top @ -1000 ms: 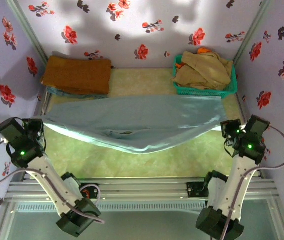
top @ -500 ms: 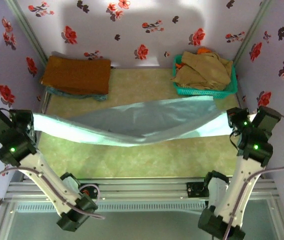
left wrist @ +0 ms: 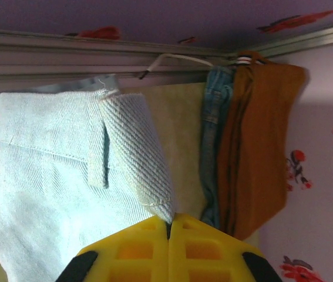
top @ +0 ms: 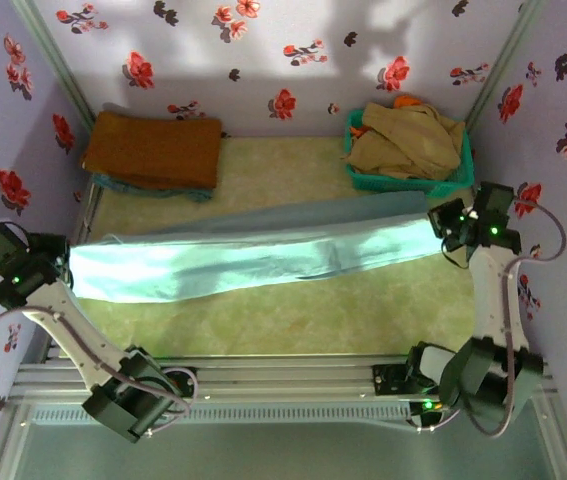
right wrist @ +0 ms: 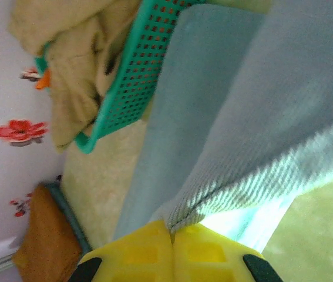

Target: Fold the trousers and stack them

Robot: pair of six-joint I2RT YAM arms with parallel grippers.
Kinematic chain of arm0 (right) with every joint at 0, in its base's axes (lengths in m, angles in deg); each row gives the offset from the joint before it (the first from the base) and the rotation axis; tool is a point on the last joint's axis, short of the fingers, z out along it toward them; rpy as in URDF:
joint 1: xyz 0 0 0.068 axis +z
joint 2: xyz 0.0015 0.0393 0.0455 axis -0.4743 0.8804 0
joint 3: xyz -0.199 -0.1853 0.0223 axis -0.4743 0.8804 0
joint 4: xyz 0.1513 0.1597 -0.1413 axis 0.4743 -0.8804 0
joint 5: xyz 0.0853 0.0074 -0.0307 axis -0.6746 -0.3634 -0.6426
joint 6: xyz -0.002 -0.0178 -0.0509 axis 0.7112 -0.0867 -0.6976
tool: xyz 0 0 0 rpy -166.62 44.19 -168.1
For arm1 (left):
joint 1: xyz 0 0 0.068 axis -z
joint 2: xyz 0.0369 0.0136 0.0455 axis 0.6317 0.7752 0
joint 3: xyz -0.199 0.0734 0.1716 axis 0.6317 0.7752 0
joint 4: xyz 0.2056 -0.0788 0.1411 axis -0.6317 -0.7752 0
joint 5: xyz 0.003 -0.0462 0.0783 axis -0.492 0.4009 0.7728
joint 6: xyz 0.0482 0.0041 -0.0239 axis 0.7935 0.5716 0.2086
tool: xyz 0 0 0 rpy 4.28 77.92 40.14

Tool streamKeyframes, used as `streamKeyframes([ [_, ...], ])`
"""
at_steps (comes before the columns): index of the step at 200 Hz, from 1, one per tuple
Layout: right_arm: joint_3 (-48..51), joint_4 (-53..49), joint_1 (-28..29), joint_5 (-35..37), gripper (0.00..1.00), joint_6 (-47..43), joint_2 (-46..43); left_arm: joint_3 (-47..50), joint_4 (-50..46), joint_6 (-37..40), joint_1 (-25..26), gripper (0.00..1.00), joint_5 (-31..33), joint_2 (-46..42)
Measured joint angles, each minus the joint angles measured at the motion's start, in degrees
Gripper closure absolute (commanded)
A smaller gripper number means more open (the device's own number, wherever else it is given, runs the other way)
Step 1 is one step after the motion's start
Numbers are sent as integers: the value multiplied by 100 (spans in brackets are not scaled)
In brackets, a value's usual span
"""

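Observation:
The pale blue-grey trousers (top: 253, 255) hang stretched as a long band across the middle of the table, held up between both arms. My left gripper (top: 61, 262) is shut on the waistband corner (left wrist: 145, 176) at the left end, where a belt loop (left wrist: 98, 147) shows. At the right end my right gripper (top: 441, 222) is shut on the cloth's edge (right wrist: 225, 194), with the trousers (right wrist: 283, 106) spreading away from its yellow fingers (right wrist: 137, 255).
A folded mustard-brown cloth (top: 153, 150) lies on a blue garment (left wrist: 213, 147) at the back left. A green basket (top: 453, 180) with beige-tan garments (top: 403, 135) stands at the back right. The side walls are close to both arms.
Both arms have shifted slightly left, the right one also back, drawing the sagging trousers taut into a narrow straight band. The right gripper has moved towards the basket, the left out to the left wall.

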Motion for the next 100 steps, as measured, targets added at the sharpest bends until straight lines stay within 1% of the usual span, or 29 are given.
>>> streamKeyframes([
  [22, -48, 101, 129, 162, 100, -68, 428, 48, 0, 131, -42, 100, 37, 105],
  [43, -50, 107, 184, 282, 100, -146, 323, 98, 20, 236, -81, 100, 48, 103],
  [56, -44, 101, 190, 341, 100, -197, 28, 214, 94, 249, -118, 100, 44, 20],
  [78, -26, 46, 170, 365, 100, -240, -728, 354, 138, 247, -199, 100, 24, -203],
  [100, 76, 17, 116, 363, 100, -227, -1414, 468, 212, 245, -256, 100, -76, -592],
])
